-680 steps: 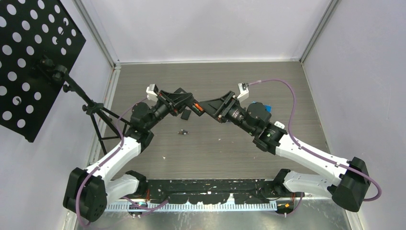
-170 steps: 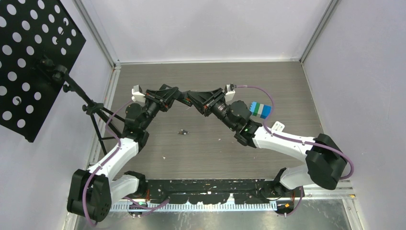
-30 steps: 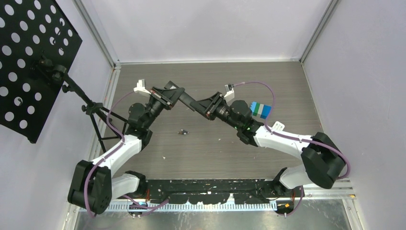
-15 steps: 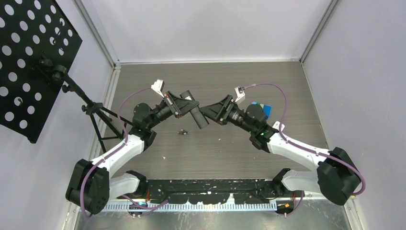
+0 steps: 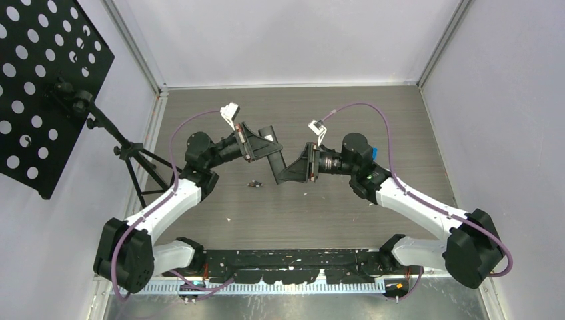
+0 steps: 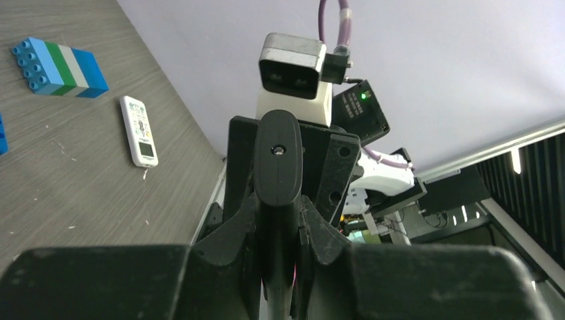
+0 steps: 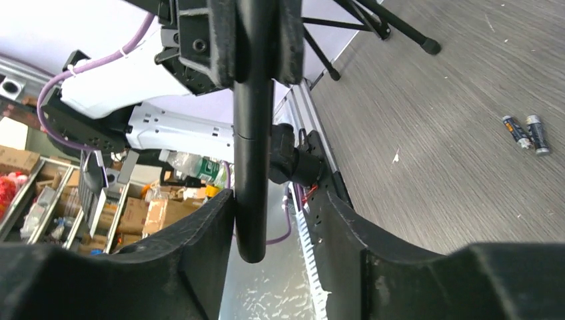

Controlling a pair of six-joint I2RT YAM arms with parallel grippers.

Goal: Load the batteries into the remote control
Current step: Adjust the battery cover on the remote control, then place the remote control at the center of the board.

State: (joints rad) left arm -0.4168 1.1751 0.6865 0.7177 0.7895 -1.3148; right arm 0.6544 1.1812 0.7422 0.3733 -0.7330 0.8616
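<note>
My left gripper [image 5: 261,148] is shut on the black remote control [image 5: 272,159], held above the table with its free end pointing towards the near side. In the left wrist view the remote control [image 6: 280,167] stands edge-on between my fingers [image 6: 243,230]. My right gripper [image 5: 292,173] is open round the remote's lower end. In the right wrist view that end [image 7: 253,200] lies against one finger [image 7: 200,233], with a gap to the other. Two dark batteries [image 5: 254,183] lie together on the table below, also seen as batteries [image 7: 525,132] at the right.
A black tripod stand [image 5: 136,167] carrying a perforated board [image 5: 46,87] stands at the left. A blue, green and white brick stack [image 6: 56,60] and a small white remote [image 6: 138,131] lie on the table's right side. Grey walls enclose the table.
The left arm has swung the remote towards the near side. The right gripper has drawn back and come down round the remote's lower end.
</note>
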